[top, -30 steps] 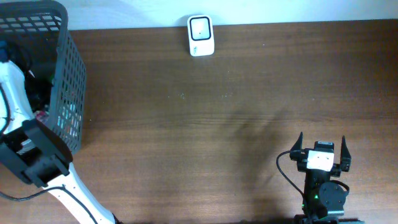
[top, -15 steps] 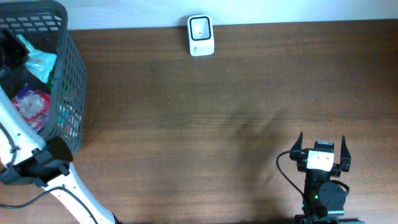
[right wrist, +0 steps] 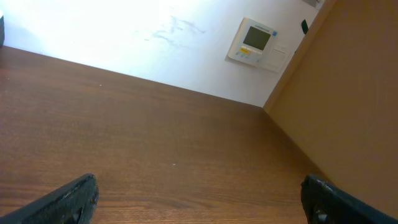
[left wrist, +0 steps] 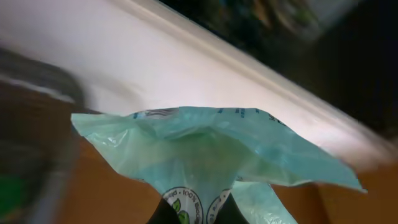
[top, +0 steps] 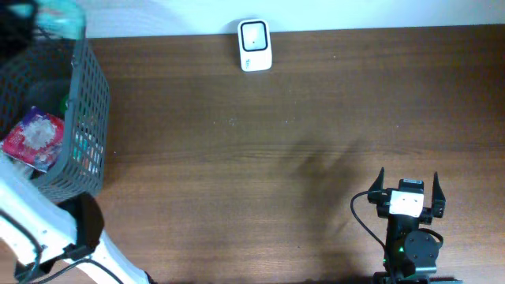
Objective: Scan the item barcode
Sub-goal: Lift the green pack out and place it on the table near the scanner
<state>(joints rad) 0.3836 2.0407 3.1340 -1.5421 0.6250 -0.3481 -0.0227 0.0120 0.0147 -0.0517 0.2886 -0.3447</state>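
Right, the counter [top: 276, 158] carries a wire basket [top: 83, 102]. The right tool [top: 408, 183] sits well away from the basket, fingers spread, nothing in them. The left tool [left wrist: 198, 214] pinches a green bag [left wrist: 211, 149] above the basket's far rim. The white scanner [top: 255, 45] stands well right of the basket.

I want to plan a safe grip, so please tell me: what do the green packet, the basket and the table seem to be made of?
Green packet: thin glossy plastic film, it seems; it crinkles and shines.
Basket: dark grey mesh, coated wire or plastic; open grid.
Table: wood or wood-look laminate, matt; brown grain lines.
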